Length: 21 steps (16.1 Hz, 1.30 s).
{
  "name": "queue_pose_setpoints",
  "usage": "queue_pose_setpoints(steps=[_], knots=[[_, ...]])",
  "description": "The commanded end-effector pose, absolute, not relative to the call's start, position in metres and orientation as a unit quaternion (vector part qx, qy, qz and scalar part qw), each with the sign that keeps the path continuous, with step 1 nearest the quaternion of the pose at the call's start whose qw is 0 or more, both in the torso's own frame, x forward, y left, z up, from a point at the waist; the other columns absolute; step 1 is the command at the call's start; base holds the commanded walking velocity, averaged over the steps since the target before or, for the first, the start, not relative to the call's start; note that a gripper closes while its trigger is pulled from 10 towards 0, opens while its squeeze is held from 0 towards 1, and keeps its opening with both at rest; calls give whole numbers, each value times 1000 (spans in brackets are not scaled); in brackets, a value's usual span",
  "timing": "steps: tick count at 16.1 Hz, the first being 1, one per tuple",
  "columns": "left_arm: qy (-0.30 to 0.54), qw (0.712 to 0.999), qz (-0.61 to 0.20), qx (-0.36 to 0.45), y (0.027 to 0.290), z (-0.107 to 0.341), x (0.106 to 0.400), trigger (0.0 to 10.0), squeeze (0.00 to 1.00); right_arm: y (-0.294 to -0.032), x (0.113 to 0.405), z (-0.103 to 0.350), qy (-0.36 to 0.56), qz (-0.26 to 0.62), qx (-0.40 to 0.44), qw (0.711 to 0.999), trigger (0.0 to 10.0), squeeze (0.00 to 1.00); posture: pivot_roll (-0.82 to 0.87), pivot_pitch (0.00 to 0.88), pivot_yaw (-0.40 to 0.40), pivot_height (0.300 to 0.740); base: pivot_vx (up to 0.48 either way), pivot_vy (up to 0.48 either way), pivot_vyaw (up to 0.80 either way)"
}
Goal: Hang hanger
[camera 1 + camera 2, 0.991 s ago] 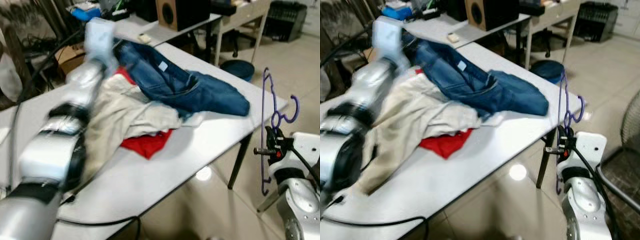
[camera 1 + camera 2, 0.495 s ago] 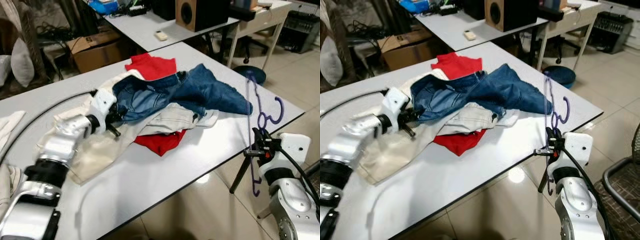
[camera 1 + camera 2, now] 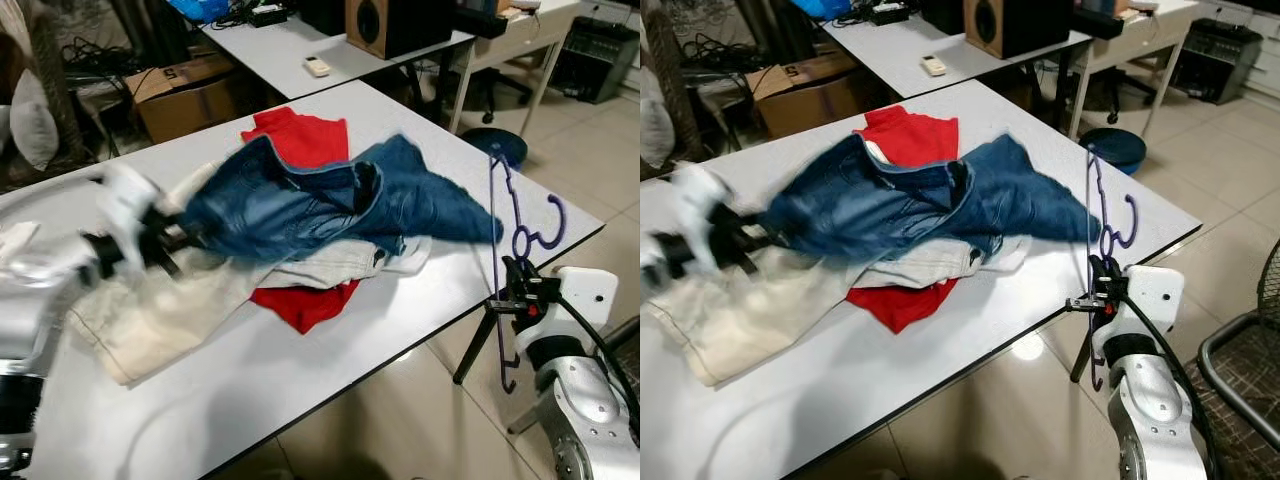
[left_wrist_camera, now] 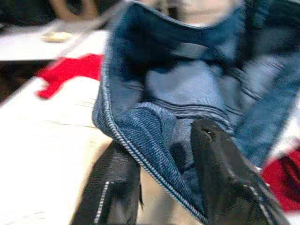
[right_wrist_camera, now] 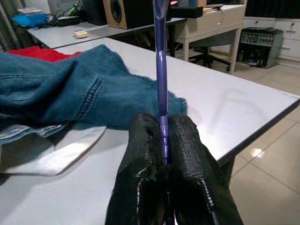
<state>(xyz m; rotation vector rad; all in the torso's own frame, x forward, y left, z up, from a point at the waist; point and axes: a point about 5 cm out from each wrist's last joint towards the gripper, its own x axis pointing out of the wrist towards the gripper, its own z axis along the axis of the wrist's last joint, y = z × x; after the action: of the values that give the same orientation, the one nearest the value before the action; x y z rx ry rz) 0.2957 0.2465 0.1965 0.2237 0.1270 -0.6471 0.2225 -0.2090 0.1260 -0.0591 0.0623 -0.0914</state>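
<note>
White office tables fill this room, and on the near table (image 3: 330,350) you have a pile of clothes: blue jeans (image 3: 330,200) on top, a beige garment (image 3: 160,310) at the left, and a red garment (image 3: 305,135) that comes out at the far side and again at the near side of the pile. On the far table stand a speaker (image 3: 385,25) and a small remote (image 3: 317,66). Your left gripper (image 4: 164,187) is at the left end of the pile, blurred in the head views; its two fingers stand a little apart with the hem of the jeans between them, and the cloth is lifted off the table. Your right gripper (image 5: 163,154) is beyond the right edge of the table, near you, with both fingers pressed tight on the thin bar of the purple hanger (image 3: 510,260), which is turned on its side with its hook out to the right. I judge the hanger is light, stiff plastic and a bit slippery, so it can turn in the grip; hold it on the straight bar as now, and keep the hook free. The jeans are heavy and soft and will sag, so the waistband is probably the better place to take them.
</note>
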Motion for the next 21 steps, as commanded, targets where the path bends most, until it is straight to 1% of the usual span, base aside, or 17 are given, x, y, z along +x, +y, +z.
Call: queue_pose_setpoints(steps=[1, 5, 6, 8, 10, 11, 12, 13, 14, 15, 16, 17, 18, 19, 20, 21], knots=[[49, 946, -299, 113, 249, 205, 295, 10000, 1000, -208, 224, 130, 18, -42, -26, 999, 10000, 0, -3, 0, 86, 740, 0, 0, 0], [-36, 957, -287, 8, 229, 225, 296, 10000, 1000, -205, 224, 131, 16, -38, -25, 999, 10000, 0, -2, 0, 88, 740, 0, 0, 0], [-43, 955, -293, -2, 224, 227, 296, 10000, 1000, -205, 224, 131, 18, -37, -26, 999, 10000, 0, -2, 0, 88, 740, 0, 0, 0], [-31, 952, -305, 22, 219, 224, 295, 10000, 1000, -205, 223, 130, 20, -36, -27, 999, 10000, 0, -3, 0, 91, 740, 0, 0, 0], [-21, 958, -282, 34, 220, 222, 299, 10000, 1000, -205, 222, 130, 21, -36, -28, 999, 10000, 0, -5, 0, 94, 740, 0, 0, 0], [-25, 973, -221, 58, 230, 225, 307, 10000, 1000, -206, 222, 128, 30, -36, -34, 998, 10000, 0, -5, 0, 94, 740, 0, 0, 0], [1, 981, -146, 128, 245, 223, 315, 10000, 1000, -206, 222, 125, 40, -32, -40, 998, 10000, 0, 0, 0, 93, 740, 0, 0, 0], [38, 971, -114, 207, 255, 216, 317, 10000, 1000, -204, 221, 123, 46, -28, -41, 998, 10000, 0, 4, 0, 93, 740, 0, 0, 0], [51, 966, -110, 230, 258, 213, 317, 10000, 1000, -204, 221, 122, 47, -27, -41, 998, 10000, 0, 4, 0, 93, 740, 0, 0, 0], [86, 961, -196, 177, 252, 206, 306, 10000, 910, -202, 221, 120, 53, -21, -44, 997, 10000, 0, 3, 0, 94, 740, 0, 0, 0], [102, 945, -273, 150, 245, 204, 294, 10000, 388, -203, 221, 120, 54, -22, -44, 997, 10000, 0, 3, 0, 94, 740, 0, 0, 0], [110, 929, -309, 173, 245, 203, 285, 10000, 0, -203, 221, 119, 56, -22, -44, 997, 10000, 0, 3, 0, 94, 740, 0, 0, 0], [131, 915, -335, 181, 249, 200, 278, 10000, 0, -204, 221, 119, 57, -22, -45, 997, 10000, 0, 7, 0, 93, 740, 0, 0, 0], [117, 923, -321, 178, 256, 205, 279, 10000, 0, -205, 221, 119, 56, -24, -45, 997, 10000, 0, 8, 0, 92, 740, 0, 0, 0], [62, 954, -262, 132, 262, 221, 291, 10000, 0, -206, 222, 122, 47, -30, -41, 998, 10000, 0, 13, 0, 88, 740, 0, 0, 0], [26, 965, -240, 108, 263, 230, 295, 10000, 0, -207, 223, 124, 40, -32, -36, 998, 10000, 0, 13, 0, 88, 740, 0, 0, 0]])
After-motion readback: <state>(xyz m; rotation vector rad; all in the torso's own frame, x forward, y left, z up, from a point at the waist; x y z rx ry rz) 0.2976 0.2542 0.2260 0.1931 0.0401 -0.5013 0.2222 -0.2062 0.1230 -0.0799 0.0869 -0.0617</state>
